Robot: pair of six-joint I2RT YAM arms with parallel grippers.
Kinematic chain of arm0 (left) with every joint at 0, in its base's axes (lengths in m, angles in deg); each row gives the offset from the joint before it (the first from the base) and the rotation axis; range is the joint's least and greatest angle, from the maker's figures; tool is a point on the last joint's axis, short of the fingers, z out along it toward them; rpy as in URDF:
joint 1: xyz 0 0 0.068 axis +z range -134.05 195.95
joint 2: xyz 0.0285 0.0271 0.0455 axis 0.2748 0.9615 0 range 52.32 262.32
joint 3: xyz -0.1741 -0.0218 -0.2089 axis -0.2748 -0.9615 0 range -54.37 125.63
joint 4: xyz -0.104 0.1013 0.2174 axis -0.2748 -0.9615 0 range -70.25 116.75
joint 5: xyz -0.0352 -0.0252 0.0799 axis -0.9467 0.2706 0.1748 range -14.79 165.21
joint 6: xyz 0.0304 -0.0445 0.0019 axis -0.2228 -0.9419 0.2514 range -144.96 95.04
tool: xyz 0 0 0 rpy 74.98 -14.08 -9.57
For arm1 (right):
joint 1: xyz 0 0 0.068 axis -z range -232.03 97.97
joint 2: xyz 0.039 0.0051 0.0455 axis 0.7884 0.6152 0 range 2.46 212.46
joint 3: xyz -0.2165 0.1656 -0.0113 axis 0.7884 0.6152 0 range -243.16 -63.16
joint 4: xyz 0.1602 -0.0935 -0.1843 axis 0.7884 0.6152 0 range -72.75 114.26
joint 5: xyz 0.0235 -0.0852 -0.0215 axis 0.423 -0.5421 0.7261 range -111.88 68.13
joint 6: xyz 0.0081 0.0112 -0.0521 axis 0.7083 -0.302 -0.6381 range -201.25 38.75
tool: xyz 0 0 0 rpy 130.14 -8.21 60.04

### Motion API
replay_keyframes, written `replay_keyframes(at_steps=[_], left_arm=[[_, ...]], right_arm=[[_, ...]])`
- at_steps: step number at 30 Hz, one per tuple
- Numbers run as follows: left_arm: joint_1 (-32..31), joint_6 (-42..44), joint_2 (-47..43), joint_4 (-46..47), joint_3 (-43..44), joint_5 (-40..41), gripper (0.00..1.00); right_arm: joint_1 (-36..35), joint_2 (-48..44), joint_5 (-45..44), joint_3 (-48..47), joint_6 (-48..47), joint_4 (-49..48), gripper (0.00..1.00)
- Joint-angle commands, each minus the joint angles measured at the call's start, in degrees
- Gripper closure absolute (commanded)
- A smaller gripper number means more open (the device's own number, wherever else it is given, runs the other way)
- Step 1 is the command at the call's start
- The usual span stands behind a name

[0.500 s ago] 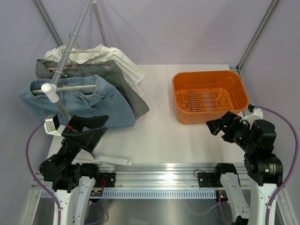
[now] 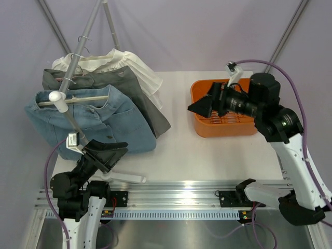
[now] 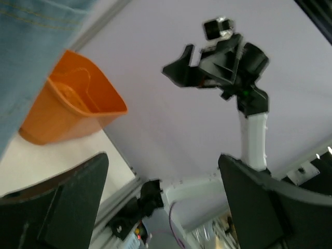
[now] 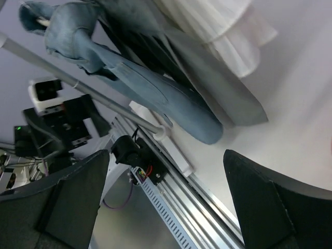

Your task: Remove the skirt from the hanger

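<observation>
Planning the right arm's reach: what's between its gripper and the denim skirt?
Top view: bare table, then the grey skirt edge sticking out from behind the denim skirt.

right end effector [image 2: 202, 102] raised, swung leftward over bin [image 2: 224, 128]

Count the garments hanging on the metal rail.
3: a blue denim skirt nearest, a grey skirt behind it, a white pleated garment farthest back; others may be hidden.

You see your left claw [image 3: 163, 162] spread wide with nothing between its dark fingers [image 3: 78, 199], the denim skirt [image 3: 31, 46] hanging on the rack across the table from the orange bin [image 3: 72, 111], and the right claw [image 3: 176, 65] raised, gaping.
</observation>
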Motion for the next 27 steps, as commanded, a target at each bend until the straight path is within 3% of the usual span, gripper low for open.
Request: replay_keyframes(at_steps=[1,9,14,17,22,27], left_arm=[[0.08,-3.68,-6.82,-5.24,-4.48,-1.81,0.1],[-0.01,-3.25,-7.9,-7.52,-6.87,-3.04,0.12],[0.08,-2.81,-5.71,-6.38,-5.81,-4.27,0.13],[0.08,0.17,-5.96,-9.27,-1.7,-3.48,0.16],[0.43,10.87,-7.45,-12.78,9.29,-2.78,0.11],[2.27,14.85,-9.39,-13.14,17.39,-5.57,0.06]], right_arm=[[-6.17,6.08,-3.87,-8.09,-2.32,-3.12,0.01],[-13.73,18.91,5.34,-17.14,-8.3,-11.46,0.01],[-16.73,27.62,10.27,-23.04,-15.32,-14.71,0.07],[-18.83,32.71,7.03,-29.08,-19.81,-13.41,0.07],[-19.72,37.29,4.13,-32.19,-22.8,-16.12,0.06],[-19.72,39.22,4.56,-32.98,-24.82,-20.25,0.07]])
